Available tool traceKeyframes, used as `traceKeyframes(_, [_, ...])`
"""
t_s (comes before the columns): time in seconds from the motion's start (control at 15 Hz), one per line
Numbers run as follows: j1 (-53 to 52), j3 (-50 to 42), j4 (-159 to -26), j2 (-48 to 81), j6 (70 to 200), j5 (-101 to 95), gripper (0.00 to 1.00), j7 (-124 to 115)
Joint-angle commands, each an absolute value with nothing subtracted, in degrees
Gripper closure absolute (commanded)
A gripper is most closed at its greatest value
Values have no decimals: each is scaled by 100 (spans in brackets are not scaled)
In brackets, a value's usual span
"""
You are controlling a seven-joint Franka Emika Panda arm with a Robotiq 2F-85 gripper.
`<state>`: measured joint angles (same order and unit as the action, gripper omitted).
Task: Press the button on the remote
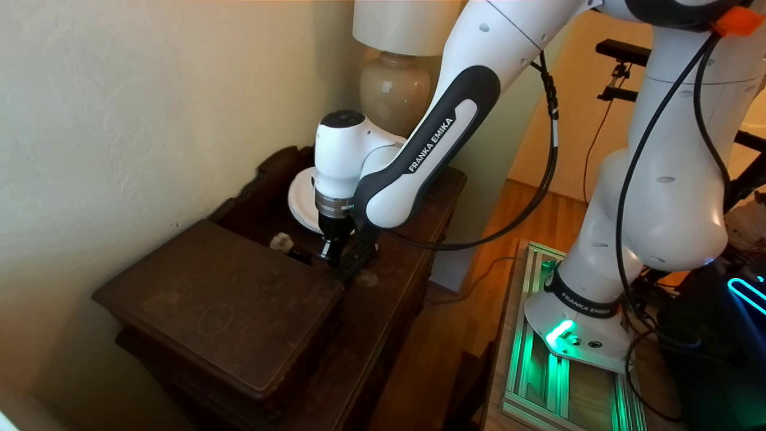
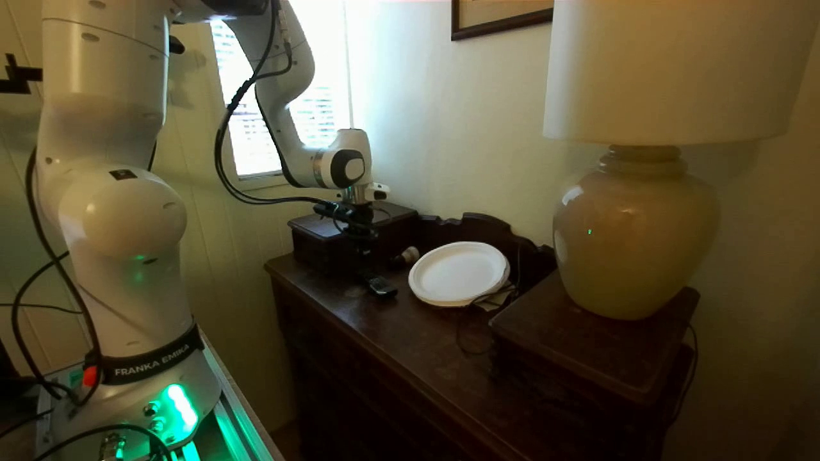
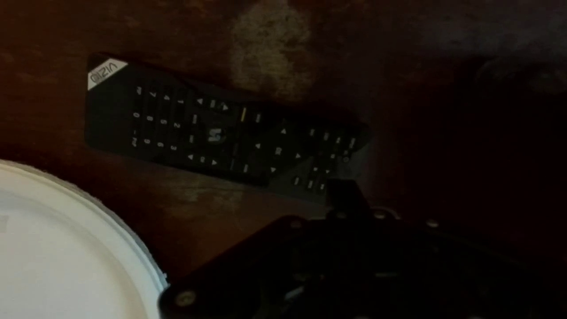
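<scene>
The remote is a slim black handset with white-marked buttons and a white VIZIO corner. It lies face up on the dark wooden dresser top. In an exterior view, its end shows just below and beside the gripper. I cannot pick it out in the other exterior view. My gripper points down, and its fingertips look shut together with nothing between them. In the wrist view the tips overlap the remote's right end, beside the small buttons there. I cannot tell whether they touch it. The gripper also shows in both exterior views.
A stack of white plates lies beside the remote; it also shows in the wrist view. A small pale-ended object lies behind the gripper. A raised wooden box section stands close to the gripper. A lamp stands at the far end.
</scene>
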<state>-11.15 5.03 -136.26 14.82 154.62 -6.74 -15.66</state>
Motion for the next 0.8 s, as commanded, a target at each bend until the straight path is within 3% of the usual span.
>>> traceKeyframes(0.0, [-1276, 350, -13564, 1632, 15570, -876, 96, -1753])
traceKeyframes(0.73, [-1459, 98, -13514, 1847, 15983, -865, 96, -1889])
